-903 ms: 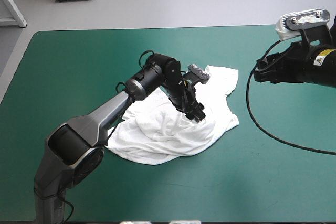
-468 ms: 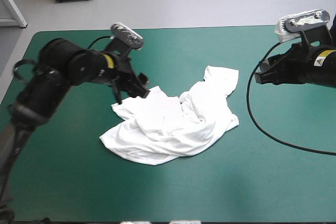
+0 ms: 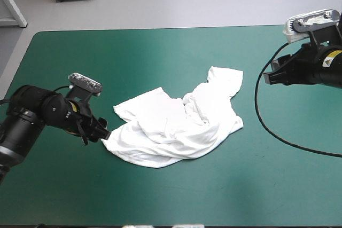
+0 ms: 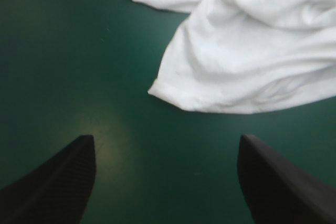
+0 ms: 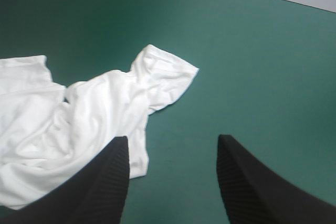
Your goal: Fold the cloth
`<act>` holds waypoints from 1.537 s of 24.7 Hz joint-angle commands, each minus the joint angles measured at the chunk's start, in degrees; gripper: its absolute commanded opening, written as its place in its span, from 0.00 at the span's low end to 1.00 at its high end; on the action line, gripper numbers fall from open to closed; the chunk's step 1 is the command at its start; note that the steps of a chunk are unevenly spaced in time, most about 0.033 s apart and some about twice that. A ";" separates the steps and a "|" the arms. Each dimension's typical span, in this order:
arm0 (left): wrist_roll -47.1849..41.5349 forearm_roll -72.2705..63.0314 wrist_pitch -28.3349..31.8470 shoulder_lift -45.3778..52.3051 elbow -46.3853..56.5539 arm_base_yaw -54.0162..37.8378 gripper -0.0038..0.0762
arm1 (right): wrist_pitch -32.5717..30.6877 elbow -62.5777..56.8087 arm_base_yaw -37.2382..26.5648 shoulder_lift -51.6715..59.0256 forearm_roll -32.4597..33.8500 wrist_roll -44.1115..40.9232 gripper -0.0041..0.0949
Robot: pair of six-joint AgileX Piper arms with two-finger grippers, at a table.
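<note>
T-shirt (image 3: 176, 126) lies crumpled at mid-table on the teal-green cover (image 3: 160, 52). Your left gripper (image 3: 102, 132), fingers wide apart and empty, sits just beside the heap's 9 o'clock corner. Your right gripper (image 3: 269, 76), also spread wide and empty, hangs well apart at 2 o'clock. Risk: if you pinch that corner you may catch stacked layers, dragging the heap rather than spreading it. Count: one T-shirt, two grippers.

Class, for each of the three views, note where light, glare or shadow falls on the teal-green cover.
High view: even light, a thin soft shadow under the near edge of the T-shirt. Left wrist view: a pale glare patch on the cover by one finger of the left gripper. Right wrist view: cover darkest beyond the T-shirt, lighter ahead of the right gripper.
</note>
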State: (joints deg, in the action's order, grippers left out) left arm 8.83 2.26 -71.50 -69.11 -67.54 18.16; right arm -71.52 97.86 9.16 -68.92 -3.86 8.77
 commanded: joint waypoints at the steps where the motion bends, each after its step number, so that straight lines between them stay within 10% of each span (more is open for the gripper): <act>1: 0.36 -0.76 -0.15 -1.77 1.50 -0.12 0.73 | 1.32 1.20 -0.02 0.56 5.33 0.67 0.53; 19: 3.59 -4.22 13.43 -25.12 2.46 -2.32 0.72 | 1.78 1.20 -0.02 -0.32 5.82 0.42 0.53; 23: 5.60 -8.04 13.43 -27.20 2.46 -3.65 0.59 | 1.92 0.14 -0.02 -0.32 5.82 1.28 0.53; 28: 6.62 -10.20 13.43 -29.68 2.46 -4.04 0.06 | 7.29 -14.77 -0.02 -0.84 7.46 3.03 0.53; 38: 6.75 -11.08 13.62 -30.12 2.46 -4.04 0.04 | 11.13 -22.89 0.54 -17.86 -5.69 6.26 0.53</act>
State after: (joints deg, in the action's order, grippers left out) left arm 15.57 -5.32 -58.99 -99.21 -65.27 13.68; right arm -61.79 73.81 9.25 -86.11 -7.68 13.45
